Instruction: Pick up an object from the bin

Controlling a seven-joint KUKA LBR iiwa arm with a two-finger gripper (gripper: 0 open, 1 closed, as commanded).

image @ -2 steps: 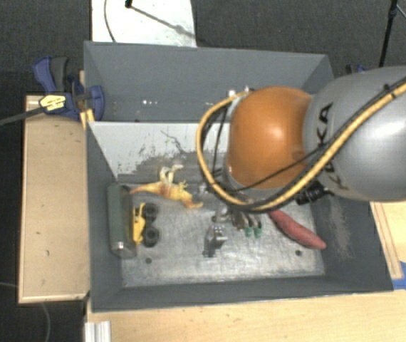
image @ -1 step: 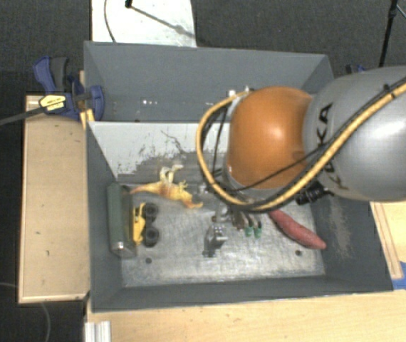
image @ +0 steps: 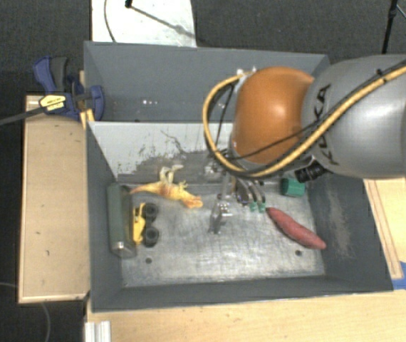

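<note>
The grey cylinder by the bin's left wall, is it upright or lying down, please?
Lying down: the grey cylinder stretches lengthwise on the bin floor, beside the yellow toy car.

Dark grey carpet floor (image: 18, 34) (black cable (image: 3, 118) lying across).
</note>
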